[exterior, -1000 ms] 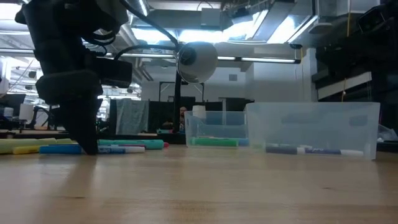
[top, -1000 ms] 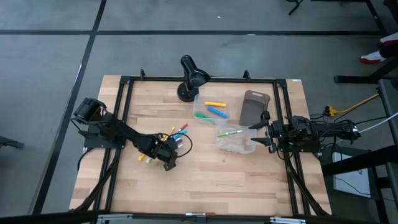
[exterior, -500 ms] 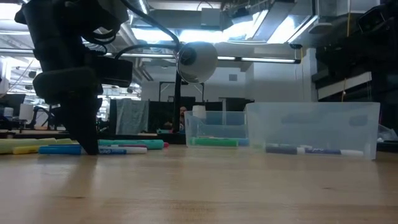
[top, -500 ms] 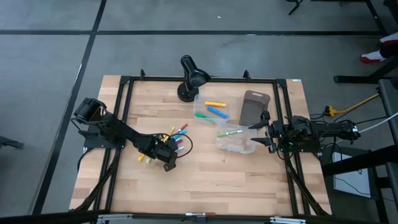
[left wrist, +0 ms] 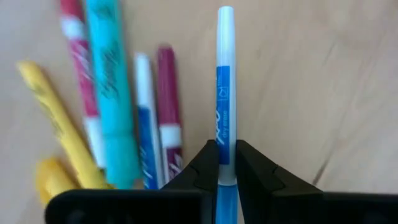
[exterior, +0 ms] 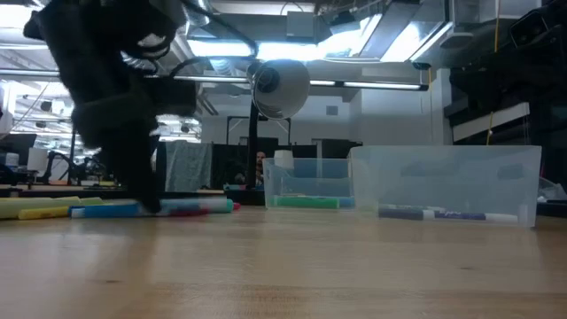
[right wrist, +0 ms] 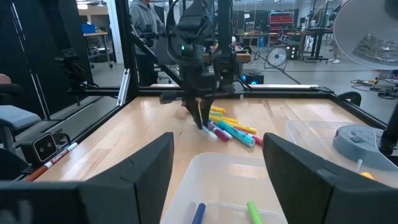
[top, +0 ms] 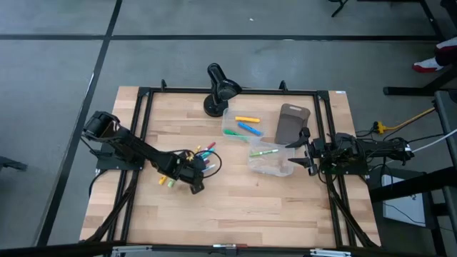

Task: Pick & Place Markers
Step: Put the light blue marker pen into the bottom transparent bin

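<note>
The left hand (left wrist: 227,163) was clamped on a blue marker (left wrist: 225,93), its two fingers (left wrist: 207,167) pinching the barrel near one end so that most of the length stuck out beyond them. It looked light and stiff, a smooth plastic stick that I judged would slip or swivel if held only at the tip; a hold nearer the middle would have kept it from drooping (there was plenty of free barrel to choose from). Just beside it on the desk (top: 235,203) lay the rest of the markers (left wrist: 118,112), yellow, teal, pink and blue ones crowded side by side, some touching, so picking one out cleanly would have needed narrow fingers.

From overhead the left hand (top: 194,178) covered part of that heap, and I could not count the markers under it, nor tell whether the blue one was off the wood. At desk level the arm was a blur.

Farther right, two clear bins (top: 271,161) held a few markers already. The right hand (top: 305,151) waited beside them, spread wide and empty. A grey-brown tray (top: 292,121) and a black lamp (top: 219,89) stood at the far side.
</note>
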